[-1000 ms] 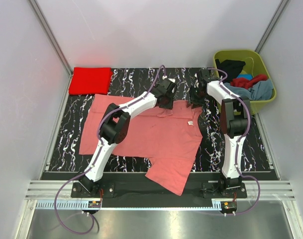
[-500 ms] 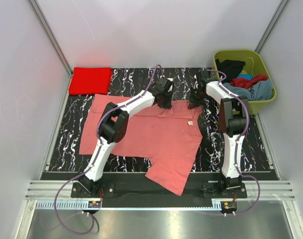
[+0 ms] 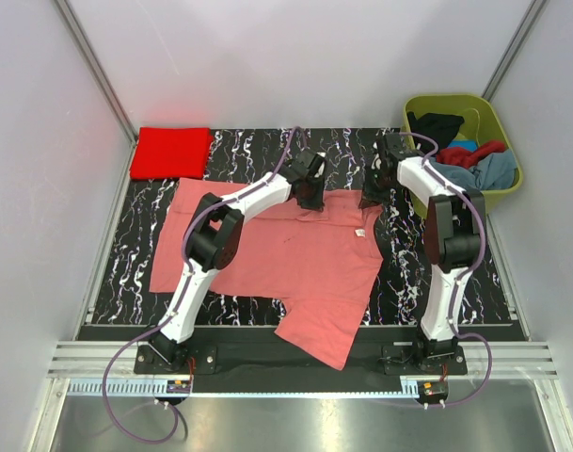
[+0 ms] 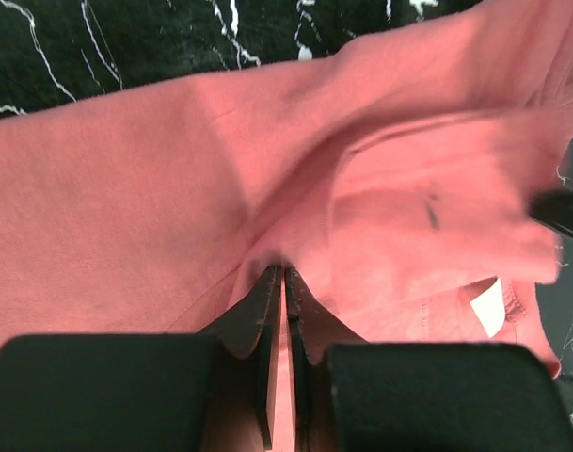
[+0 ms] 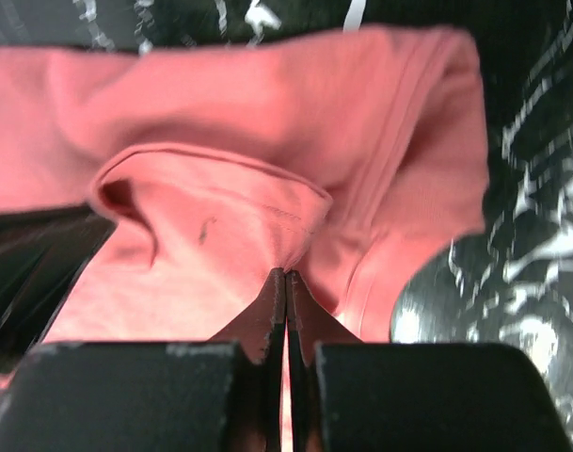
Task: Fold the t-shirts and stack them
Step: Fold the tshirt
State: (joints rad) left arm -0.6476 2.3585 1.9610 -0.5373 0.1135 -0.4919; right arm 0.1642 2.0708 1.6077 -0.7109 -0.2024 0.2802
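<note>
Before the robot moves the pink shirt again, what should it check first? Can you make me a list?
1. Left gripper shut on the pink t-shirt: ok.
2. Right gripper shut on the same shirt: ok.
3. Both grips on the shirt's far edge, by the collar: ok.
4. Whole shirt lying on the table: not ok, one part drapes over the near edge.
5. Folded red t-shirt out of the way in the far left corner: ok.
6. One layer or two pinched in each grip: cannot tell.
</note>
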